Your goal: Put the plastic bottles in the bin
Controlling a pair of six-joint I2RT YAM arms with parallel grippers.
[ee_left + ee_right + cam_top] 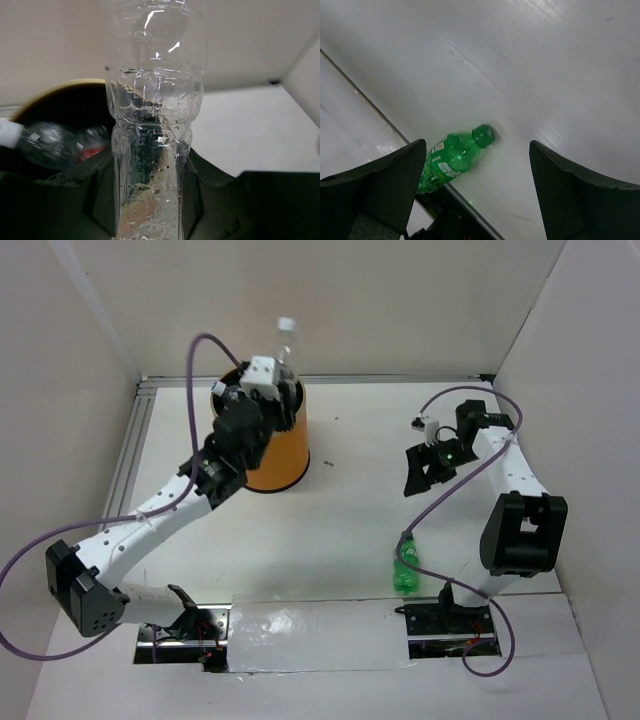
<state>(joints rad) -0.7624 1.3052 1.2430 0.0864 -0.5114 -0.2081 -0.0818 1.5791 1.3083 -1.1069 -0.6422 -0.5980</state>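
My left gripper (268,375) is shut on a clear bottle (284,348) with a white cap, holding it upright over the mouth of the orange bin (275,455). In the left wrist view the clear bottle (152,125) fills the gap between the dark fingers (202,190). Behind it lies the bin's rim (55,90), and another bottle (50,145) with a white cap rests inside. A green bottle (407,568) lies on the table by the right arm's base. My right gripper (421,476) hangs open above the table, with the green bottle (455,157) below it, untouched.
White walls close in the table at the back and on both sides. A metal rail (135,440) runs along the left edge. A shiny taped strip (300,635) covers the near edge between the arm bases. The right arm's purple cable (440,505) loops over the table.
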